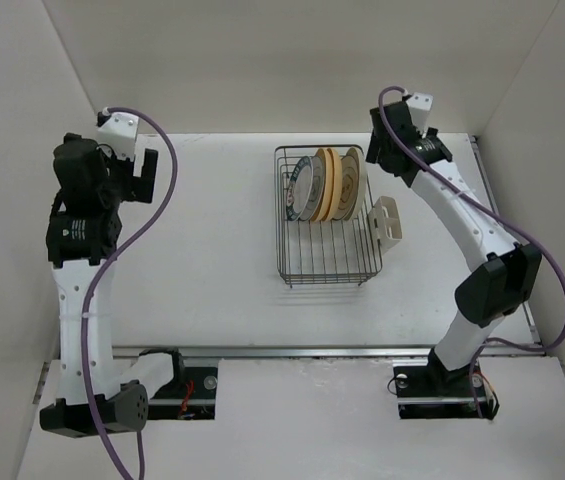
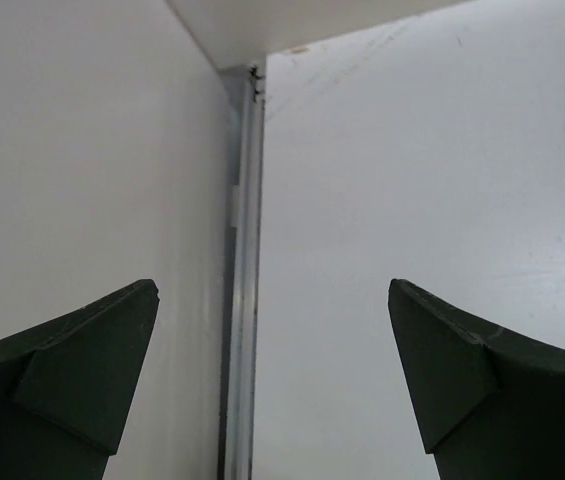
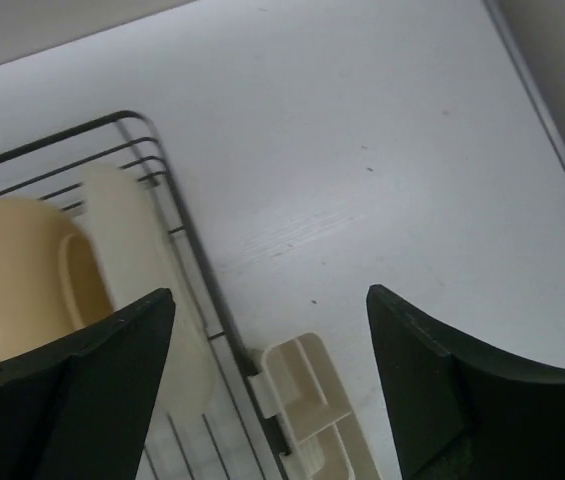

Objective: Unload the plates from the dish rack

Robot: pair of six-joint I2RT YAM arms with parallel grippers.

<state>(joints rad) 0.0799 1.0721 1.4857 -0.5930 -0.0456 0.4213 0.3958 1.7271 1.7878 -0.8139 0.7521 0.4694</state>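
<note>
The dish rack (image 1: 327, 262) sits on the surface (image 1: 212, 270), right of centre and closer to the far edge than the near one. The plates (image 1: 327, 185) stand on edge in the far half of the rack, packed side by side; its near half holds nothing. A cutlery holder (image 1: 388, 220) hangs on the rack's right side. The right hand (image 3: 270, 295) hangs above the rack's far right corner. The left hand (image 2: 272, 290) is well apart, near the surface's far left corner.
</note>
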